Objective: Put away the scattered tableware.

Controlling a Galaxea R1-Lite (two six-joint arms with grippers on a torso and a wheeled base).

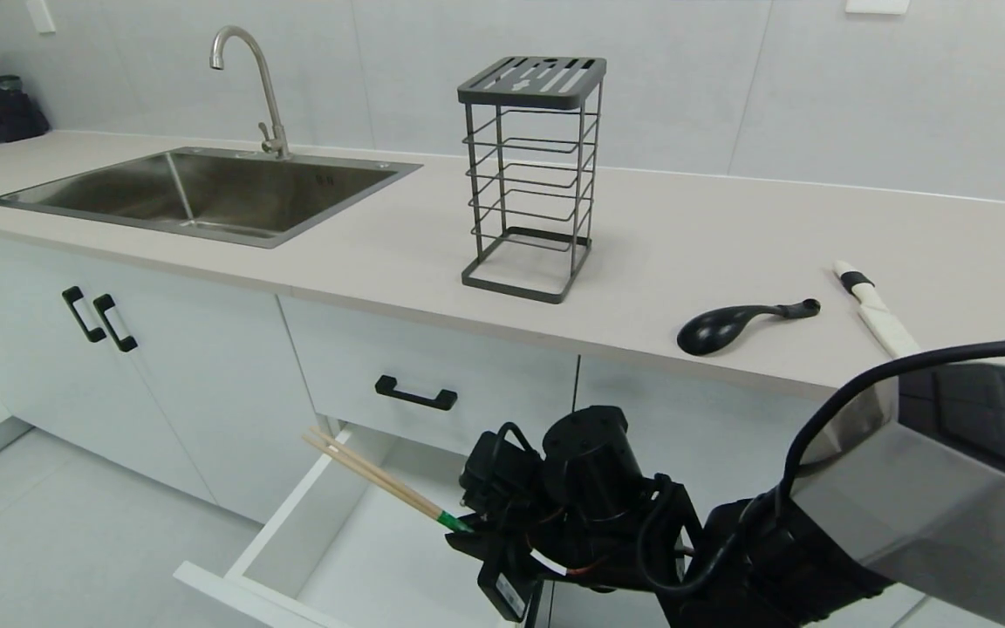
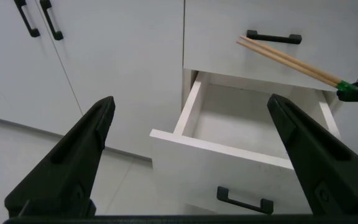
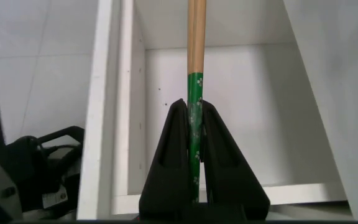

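The left end effector (image 2: 190,106) hangs with its two fingers wide apart and nothing between them, facing the open drawer (image 2: 219,149), which lies just ahead of it and a little lower. The step in hand, as I judge it, is to put the chopsticks (image 1: 376,480) into this drawer. The right end effector (image 1: 468,523) is clamped on their green end, and the pair sticks out to its left and slightly upward, above the drawer's inside. From the right wrist view the chopsticks (image 3: 196,62) look like two thin sticks of pale wood, held tight together, with a green band with small pattern where the fingers (image 3: 179,143) press on them. They look light and stiff, so they may roll or bounce if released from too high. The next move, I think, asks to lower the right end effector toward the drawer floor, to bring the sticks nearly flat, and then to part the fingers. More tableware waits on the table (image 1: 686,235), above and to the right of the right end effector: a black spoon (image 1: 721,327) near the table's front edge, and farther right a white knife (image 1: 876,312) with a black band on it. So the task looks to be at an early stage.
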